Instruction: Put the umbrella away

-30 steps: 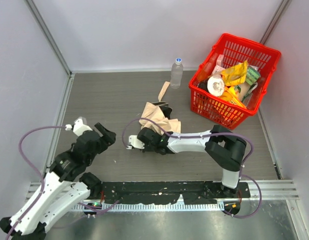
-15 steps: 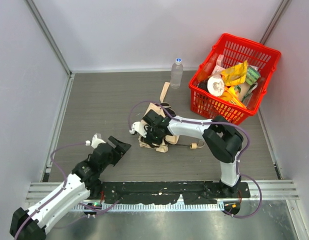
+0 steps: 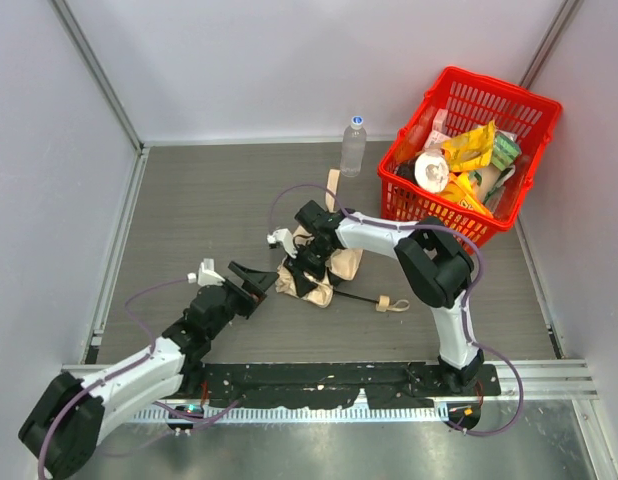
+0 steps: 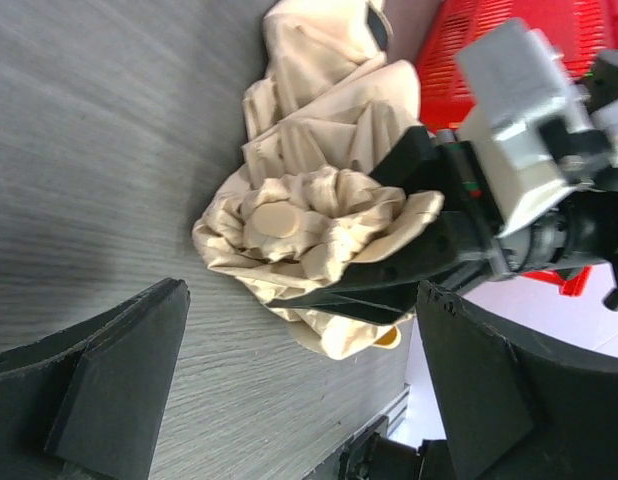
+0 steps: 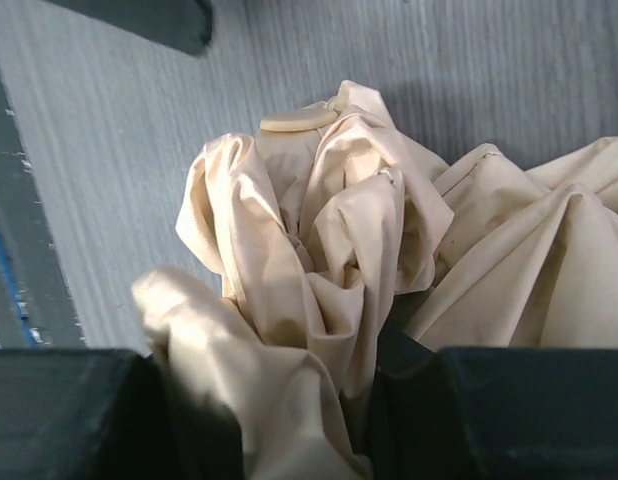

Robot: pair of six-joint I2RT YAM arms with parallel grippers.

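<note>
Surface: grey wood-grain table (image 3: 189, 210)
Umbrella (image 3: 341, 265): crumpled cream canopy lying mid-table, black shaft pointing right
Right gripper (image 3: 307, 272): clamped on the canopy fabric
Left gripper (image 3: 255, 283): jaws wide apart, empty, just beside the canopy

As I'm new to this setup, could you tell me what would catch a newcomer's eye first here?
The red basket crammed with packets at the far right stands out most. At the centre, the crumpled cream umbrella is clamped in the right gripper, with the left gripper open just beside it.
</note>
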